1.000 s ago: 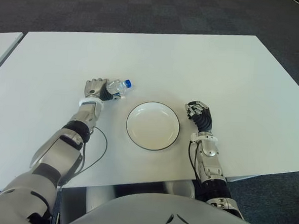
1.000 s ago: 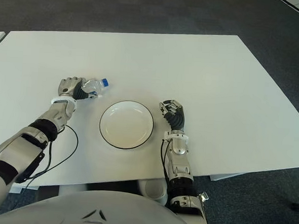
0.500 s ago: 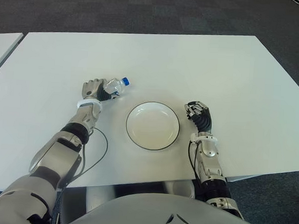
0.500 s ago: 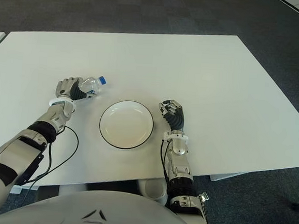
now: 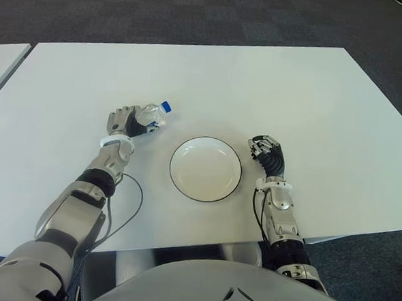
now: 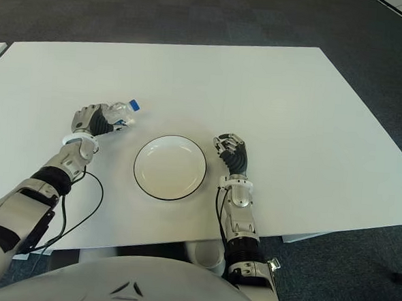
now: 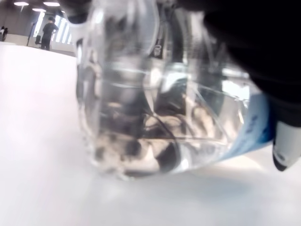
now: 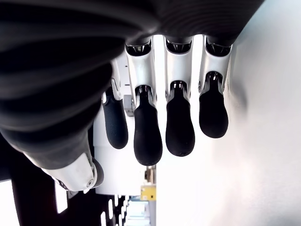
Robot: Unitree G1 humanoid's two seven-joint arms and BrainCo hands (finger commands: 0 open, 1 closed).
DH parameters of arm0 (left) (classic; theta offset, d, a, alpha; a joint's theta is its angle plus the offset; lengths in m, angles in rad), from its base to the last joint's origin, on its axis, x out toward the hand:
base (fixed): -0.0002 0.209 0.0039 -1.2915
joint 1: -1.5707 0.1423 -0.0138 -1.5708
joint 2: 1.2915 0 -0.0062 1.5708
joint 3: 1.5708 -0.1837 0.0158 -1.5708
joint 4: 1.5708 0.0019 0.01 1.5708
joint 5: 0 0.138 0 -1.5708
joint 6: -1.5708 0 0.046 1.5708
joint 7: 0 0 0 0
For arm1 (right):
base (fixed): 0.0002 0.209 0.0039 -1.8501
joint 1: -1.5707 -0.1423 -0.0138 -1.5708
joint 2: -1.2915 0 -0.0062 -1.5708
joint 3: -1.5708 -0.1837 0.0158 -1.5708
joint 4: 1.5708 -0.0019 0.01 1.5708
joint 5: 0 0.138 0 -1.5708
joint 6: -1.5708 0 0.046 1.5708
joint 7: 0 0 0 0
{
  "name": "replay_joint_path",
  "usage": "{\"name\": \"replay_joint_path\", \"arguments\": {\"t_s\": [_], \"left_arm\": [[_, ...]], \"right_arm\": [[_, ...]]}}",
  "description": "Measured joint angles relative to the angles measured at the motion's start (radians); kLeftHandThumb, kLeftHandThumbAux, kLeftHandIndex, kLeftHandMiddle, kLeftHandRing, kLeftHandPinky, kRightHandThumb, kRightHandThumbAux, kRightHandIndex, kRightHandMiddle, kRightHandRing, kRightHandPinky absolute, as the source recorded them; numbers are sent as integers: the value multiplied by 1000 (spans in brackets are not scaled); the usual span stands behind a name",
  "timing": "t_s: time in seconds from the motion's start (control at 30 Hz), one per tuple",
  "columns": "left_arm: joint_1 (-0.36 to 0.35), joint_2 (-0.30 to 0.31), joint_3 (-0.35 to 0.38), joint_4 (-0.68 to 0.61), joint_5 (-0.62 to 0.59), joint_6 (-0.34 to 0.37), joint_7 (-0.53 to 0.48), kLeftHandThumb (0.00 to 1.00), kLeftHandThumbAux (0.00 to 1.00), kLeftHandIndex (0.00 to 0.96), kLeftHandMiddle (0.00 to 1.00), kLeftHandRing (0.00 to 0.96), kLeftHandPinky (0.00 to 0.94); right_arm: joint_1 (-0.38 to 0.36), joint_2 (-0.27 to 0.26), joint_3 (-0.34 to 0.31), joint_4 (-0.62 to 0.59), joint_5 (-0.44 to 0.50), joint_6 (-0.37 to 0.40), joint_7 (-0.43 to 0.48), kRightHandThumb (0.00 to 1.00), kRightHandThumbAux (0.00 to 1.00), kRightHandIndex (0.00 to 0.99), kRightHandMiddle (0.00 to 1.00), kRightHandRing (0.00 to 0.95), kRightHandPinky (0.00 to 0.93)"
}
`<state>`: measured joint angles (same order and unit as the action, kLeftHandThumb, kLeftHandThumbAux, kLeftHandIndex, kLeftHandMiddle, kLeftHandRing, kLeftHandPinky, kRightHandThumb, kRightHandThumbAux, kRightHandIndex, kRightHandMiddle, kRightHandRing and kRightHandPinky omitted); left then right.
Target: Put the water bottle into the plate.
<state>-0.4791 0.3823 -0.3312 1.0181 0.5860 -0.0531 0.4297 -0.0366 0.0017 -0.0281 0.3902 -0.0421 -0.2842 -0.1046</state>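
Note:
A small clear water bottle (image 5: 151,115) with a blue cap lies tilted in my left hand (image 5: 125,121), to the left of the white plate (image 5: 205,169), cap pointing toward the far right. The left wrist view shows the clear bottle (image 7: 155,99) filling the picture, with the fingers (image 7: 263,61) wrapped round it just above the white table. My right hand (image 5: 268,154) shows just right of the plate, and its fingers (image 8: 149,127) hang relaxed with nothing between them. The plate holds nothing.
The white table (image 5: 259,86) stretches wide behind the plate. A black cable (image 5: 133,201) loops on the table by my left forearm. Dark carpet (image 5: 196,14) lies beyond the far edge, and another white table's corner (image 5: 2,60) shows at the far left.
My left hand has drawn the bottle slightly left and farther from the plate, tilting it more upright. The right hand has not moved.

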Motion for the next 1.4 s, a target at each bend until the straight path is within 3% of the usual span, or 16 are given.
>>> {"name": "replay_joint_path", "arguments": {"t_s": [0.3,0.93,1.23,1.4], "left_arm": [[85,17,48,-168,-33,-6,-6,852,669,397,541,858,836],[401,-2,126,-874,-43,192,-146,851,670,395,530,857,809],[495,-14,123,-1092,-46,119,-182,851,670,394,529,861,822],[548,-35,82,-1179,-22,82,-204,851,669,396,533,862,824]], "right_arm": [[-1,-2,-1,2,0,-9,2,709,727,438,698,684,682],[-5,-3,-1,4,0,-9,4,709,727,438,693,677,678],[-5,-4,-1,3,0,-8,9,709,727,438,694,679,675],[-4,-6,-3,2,1,-8,10,708,727,438,693,680,680]]}}
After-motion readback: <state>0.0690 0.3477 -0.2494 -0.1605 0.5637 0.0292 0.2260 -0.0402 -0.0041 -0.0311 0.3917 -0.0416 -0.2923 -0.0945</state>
